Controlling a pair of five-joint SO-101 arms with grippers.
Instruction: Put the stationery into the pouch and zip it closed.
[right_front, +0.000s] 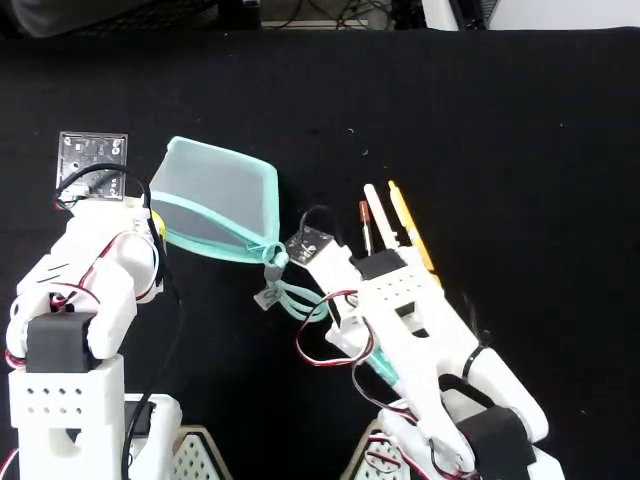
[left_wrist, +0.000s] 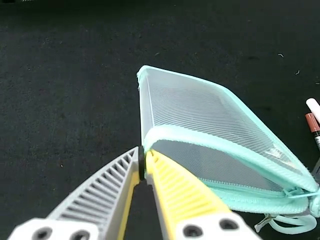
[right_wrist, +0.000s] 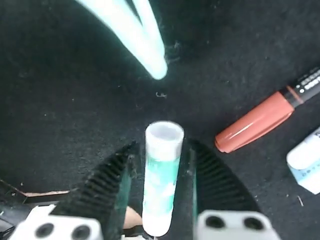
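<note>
Left end effector (left_wrist: 144, 162) clenched on teal rim of mesh pouch (left_wrist: 200, 120); pouch held above black table (right_front: 500, 120) just ahead of left arm. Right end effector (right_wrist: 162, 150) part open around white-teal pen (right_wrist: 161, 175), pen end past fingertips, near pouch strap loop (right_wrist: 137, 35). Brown marker (right_wrist: 257, 120), white marker (right_front: 380, 212), yellow pen (right_front: 410, 225) side by side on table. Print on brown marker barrel unreadable

Left arm held up, right arm held low in the high view, left gripper closed, right gripper part open
The left arm (right_front: 80, 290) ends in the left gripper (left_wrist: 143, 154), pinched on a pouch (left_wrist: 200, 115) rim; the right arm (right_front: 430, 340) ends in the right gripper (right_wrist: 162, 146), part open around a pen (right_wrist: 161, 190).
</note>
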